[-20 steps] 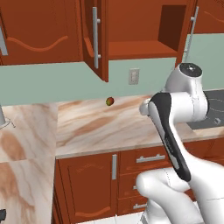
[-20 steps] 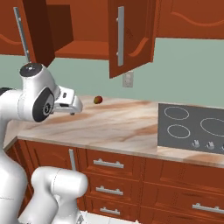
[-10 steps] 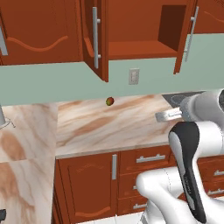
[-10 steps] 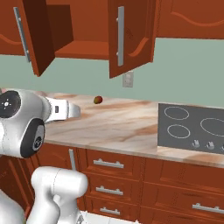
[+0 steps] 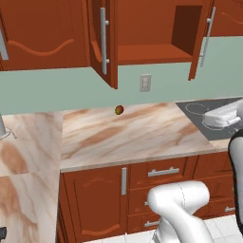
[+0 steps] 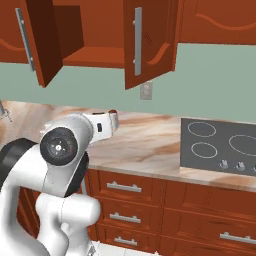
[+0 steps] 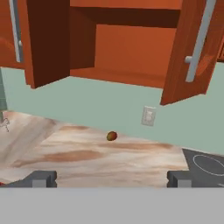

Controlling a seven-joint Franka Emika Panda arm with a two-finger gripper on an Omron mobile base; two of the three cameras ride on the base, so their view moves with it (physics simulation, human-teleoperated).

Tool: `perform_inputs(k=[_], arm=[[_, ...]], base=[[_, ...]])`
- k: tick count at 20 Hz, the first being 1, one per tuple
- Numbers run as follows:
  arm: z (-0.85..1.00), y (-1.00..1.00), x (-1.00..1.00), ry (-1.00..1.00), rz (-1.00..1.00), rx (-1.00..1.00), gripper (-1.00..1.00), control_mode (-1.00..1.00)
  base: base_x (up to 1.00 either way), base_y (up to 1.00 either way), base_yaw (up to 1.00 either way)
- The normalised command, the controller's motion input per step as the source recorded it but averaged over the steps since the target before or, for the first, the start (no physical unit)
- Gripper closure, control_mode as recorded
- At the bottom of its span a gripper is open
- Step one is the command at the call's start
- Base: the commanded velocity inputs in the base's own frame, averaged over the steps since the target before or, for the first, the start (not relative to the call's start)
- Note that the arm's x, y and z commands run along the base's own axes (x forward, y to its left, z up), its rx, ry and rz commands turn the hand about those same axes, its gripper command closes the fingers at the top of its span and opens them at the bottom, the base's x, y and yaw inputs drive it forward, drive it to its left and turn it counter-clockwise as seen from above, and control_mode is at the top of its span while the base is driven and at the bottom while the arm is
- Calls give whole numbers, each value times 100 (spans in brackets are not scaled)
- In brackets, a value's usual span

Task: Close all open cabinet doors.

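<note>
Two cabinet doors are seen swung open above the marble counter [image 7: 87, 153]. The left door [image 7: 43, 39] and the right door [image 7: 197, 48] flank an open wall cabinet [image 7: 127, 52], each fitted with a vertical silver handle. A small round fruit [image 7: 112, 136] is set near the counter's back edge, below a wall outlet [image 7: 149, 116]. The gripper [image 7: 111, 178] is held wide open, nothing between its fingertips [image 7: 41, 177]. A cooktop [image 6: 220, 145] is set at the counter's right end.
</note>
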Motion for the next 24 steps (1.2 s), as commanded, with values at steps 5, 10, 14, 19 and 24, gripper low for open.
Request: perform_inputs(k=[5, 10, 14, 19, 24], arm=[[0, -64, 7, -12, 6, 8, -100, -100], [3, -67, 40, -9, 7, 10, -100, -100], [15, -56, 76, -1, 12, 15, -100, -100], [9, -49, 81, 0, 17, 11, -100, -100], [-5, -28, 42, 0, 12, 0, -100, -100]], base=[[0, 0, 0], [0, 0, 0], [0, 0, 0], [0, 0, 0], [0, 0, 0]])
